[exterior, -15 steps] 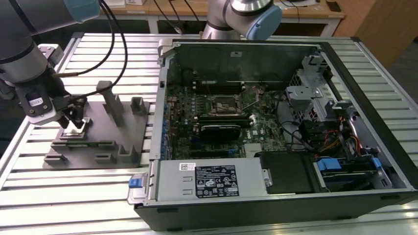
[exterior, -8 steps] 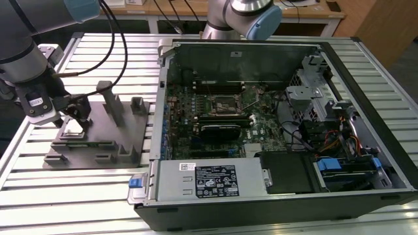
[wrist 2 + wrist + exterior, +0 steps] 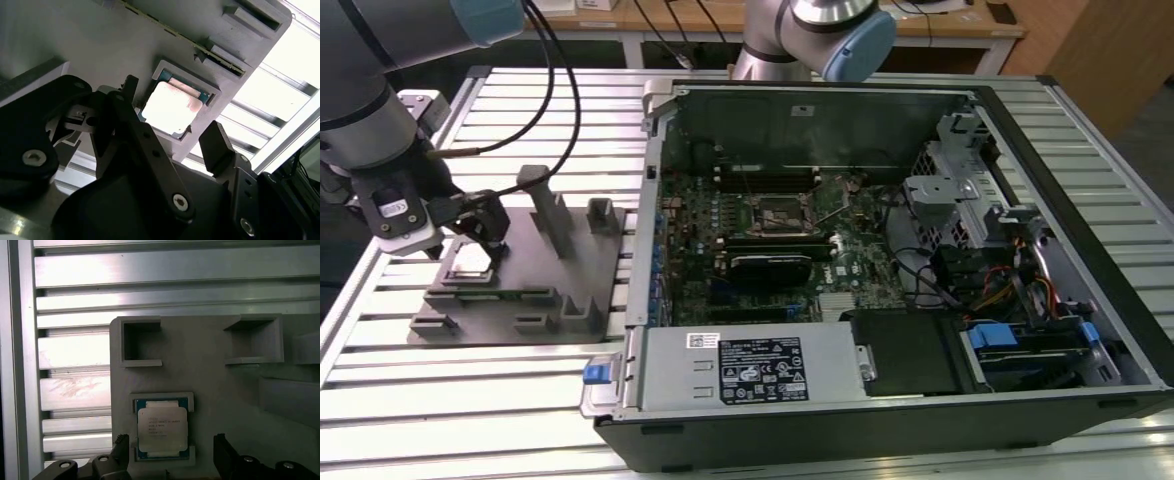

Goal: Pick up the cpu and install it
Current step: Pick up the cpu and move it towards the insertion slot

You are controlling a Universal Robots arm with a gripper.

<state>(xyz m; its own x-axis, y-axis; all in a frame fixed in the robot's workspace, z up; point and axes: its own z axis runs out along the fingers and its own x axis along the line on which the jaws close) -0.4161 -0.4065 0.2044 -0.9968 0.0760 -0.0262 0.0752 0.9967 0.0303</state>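
The cpu [image 3: 471, 262] [image 3: 170, 107] [image 3: 162, 429] is a small square chip with a silver top. It lies flat in a shallow recess of the grey fixture plate [image 3: 520, 295] [image 3: 210, 375] at the exterior view's left. My gripper [image 3: 467, 246] [image 3: 173, 104] [image 3: 170, 440] hangs just above it, open. Its black fingers [image 3: 220, 445] stand on either side of the chip, apart from it. The black motherboard socket [image 3: 783, 212] sits inside the open computer case [image 3: 1014, 110] to the exterior view's right.
The fixture plate carries upright grey blocks and posts [image 3: 547, 210] beside the gripper. The slatted metal table [image 3: 480, 400] runs under everything. The base of my robot arm [image 3: 834, 30] stands behind the case. Cables and drive bays [image 3: 1001, 290] crowd the case's right side.
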